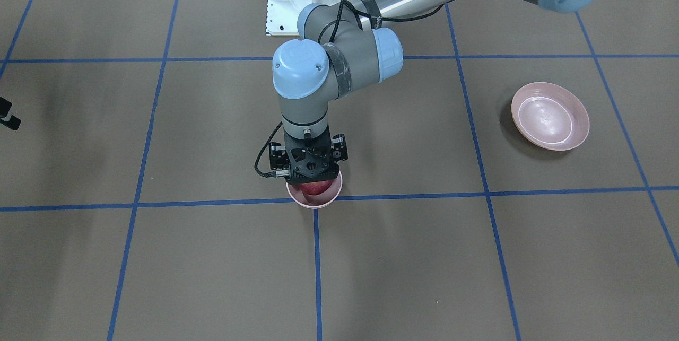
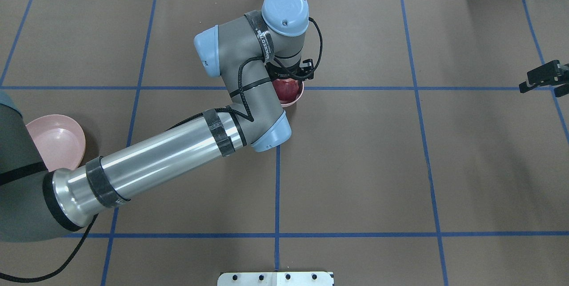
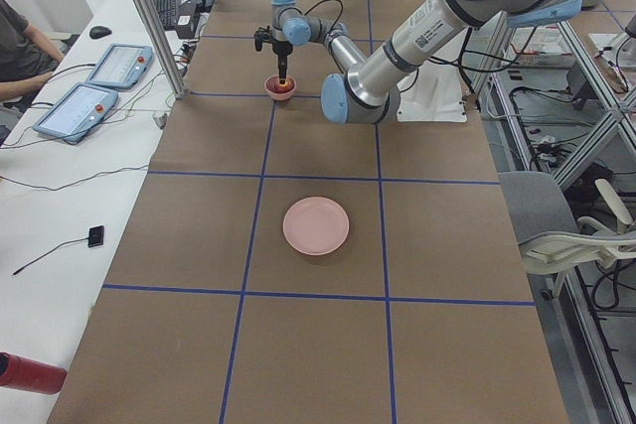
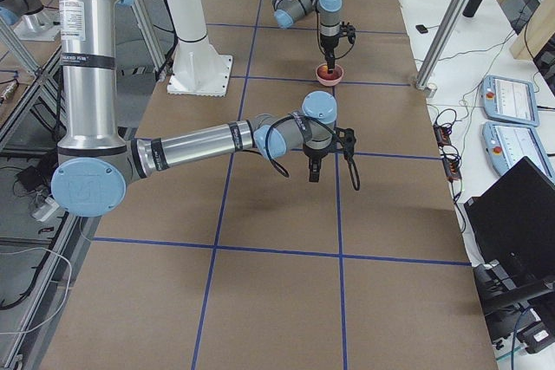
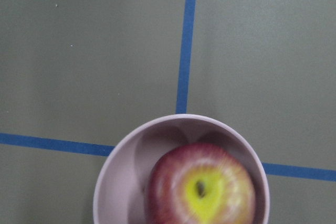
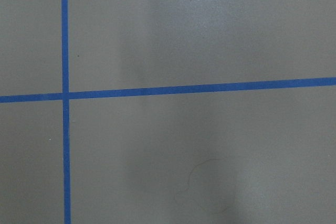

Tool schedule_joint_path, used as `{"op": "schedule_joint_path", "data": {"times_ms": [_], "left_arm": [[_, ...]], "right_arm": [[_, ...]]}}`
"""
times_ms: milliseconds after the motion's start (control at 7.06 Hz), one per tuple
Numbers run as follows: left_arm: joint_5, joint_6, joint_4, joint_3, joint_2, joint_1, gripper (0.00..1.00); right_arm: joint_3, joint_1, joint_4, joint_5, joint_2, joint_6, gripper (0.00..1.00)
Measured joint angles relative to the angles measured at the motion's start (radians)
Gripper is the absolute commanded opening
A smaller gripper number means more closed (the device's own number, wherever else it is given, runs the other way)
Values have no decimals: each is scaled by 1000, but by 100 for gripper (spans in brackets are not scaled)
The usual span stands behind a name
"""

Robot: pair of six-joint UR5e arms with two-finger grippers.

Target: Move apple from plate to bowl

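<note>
Placement step, near done. See apple [image 5: 202, 190] down in bowl [image 5: 118, 187], plate [image 1: 550, 115] well apart. Can't tell left gripper [image 1: 312, 171] grip state just above bowl, nor right gripper [image 2: 544, 77], parked aside. Next, probably: confirm release, lift straight up off rim.

Front view: the left end effector [image 1: 312, 175] covers the robot-side half of the bowl [image 1: 314, 202] and most of the apple [image 1: 316, 188]. Its fingertips are hidden, so their spread cannot be seen here. Overhead, the left arm [image 2: 169, 152] hides them too and covers part of the plate [image 2: 60, 141]. The left wrist view's lower edge crops bowl and apple. The right end effector [image 2: 543, 78] is cropped at the overhead view's edge.
</note>
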Motion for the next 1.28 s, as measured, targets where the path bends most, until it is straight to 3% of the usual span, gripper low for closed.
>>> {"op": "schedule_joint_path", "data": {"times_ms": [425, 709, 992, 1276], "left_arm": [[-29, 175, 78, -541, 429, -62, 98], [-87, 455, 131, -767, 709, -178, 98], [-237, 839, 108, -838, 969, -402, 98], [-319, 1034, 88, -824, 1073, -543, 98]], "right_arm": [[-3, 21, -4, 1, 5, -3, 100], [-10, 51, -31, 1, 5, -52, 100], [-6, 100, -137, 1, 8, -200, 100], [11, 121, -192, 0, 6, -258, 100]]}}
